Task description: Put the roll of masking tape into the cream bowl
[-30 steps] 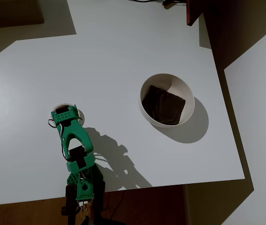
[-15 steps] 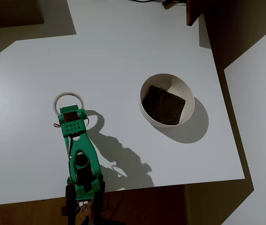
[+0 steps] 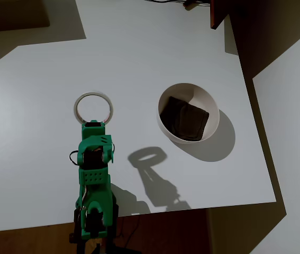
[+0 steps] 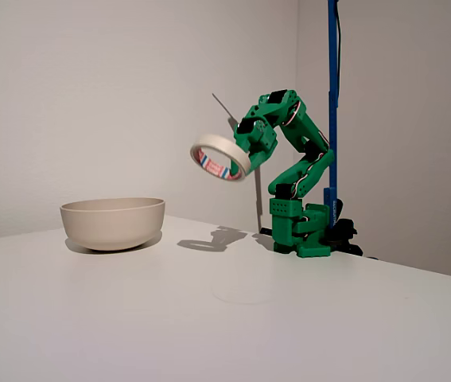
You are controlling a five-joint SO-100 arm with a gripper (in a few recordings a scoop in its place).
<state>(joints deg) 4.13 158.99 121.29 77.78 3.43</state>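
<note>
Presently we find the pincer (image 4: 239, 163) clamped on the roll of masking tape's (image 4: 219, 157) rim, aloft, well apart from the cream bowl (image 4: 113, 222); we judge it light, stiff, rim-held.

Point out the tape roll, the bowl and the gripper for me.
tape roll (image 4: 223, 151), fixed view, on its outer band
bowl (image 3: 214, 108), overhead view, on its right rim
gripper (image 3: 93, 123), overhead view, where it meets the roll
</note>
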